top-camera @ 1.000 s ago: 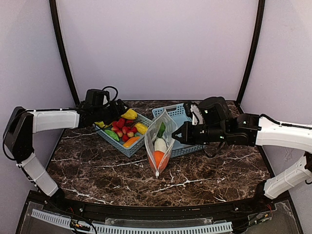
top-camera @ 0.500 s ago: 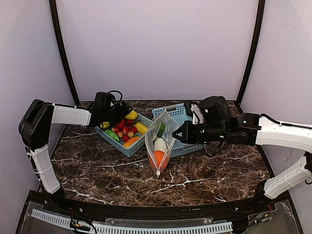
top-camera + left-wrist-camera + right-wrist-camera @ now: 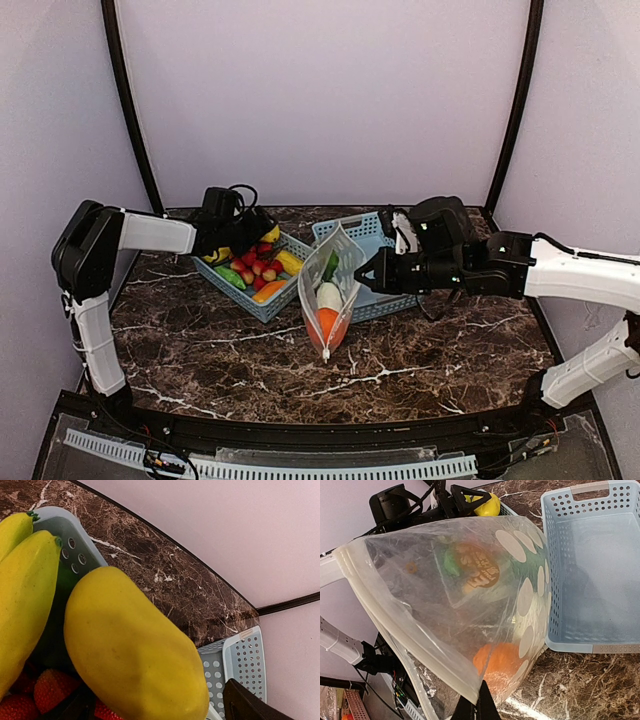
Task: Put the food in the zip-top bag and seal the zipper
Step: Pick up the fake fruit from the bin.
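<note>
The zip-top bag (image 3: 330, 290) stands open between the two baskets, clear with white dots. It holds a round orange piece (image 3: 325, 323), a white piece (image 3: 329, 297) and a green piece (image 3: 331, 266). My right gripper (image 3: 363, 277) is shut on the bag's mouth edge (image 3: 479, 700), holding it up. The zipper (image 3: 405, 630) runs along that edge, its white slider (image 3: 323, 355) at the near end. More food fills the left basket (image 3: 222, 284). My left gripper (image 3: 258, 231) is open, its fingers (image 3: 247, 705) on either side of a yellow fruit (image 3: 130, 650).
An empty light-blue basket (image 3: 385, 303) sits behind the bag, under my right arm. Beside the yellow fruit lie two other yellow pieces (image 3: 20, 595) and red strawberries (image 3: 52, 692). Brown marble table (image 3: 400, 370) stretches toward the near edge.
My left arm has reached further right over the food basket, bringing its open fingers around the yellow fruit at the far corner. The right gripper and bag have stayed put.
</note>
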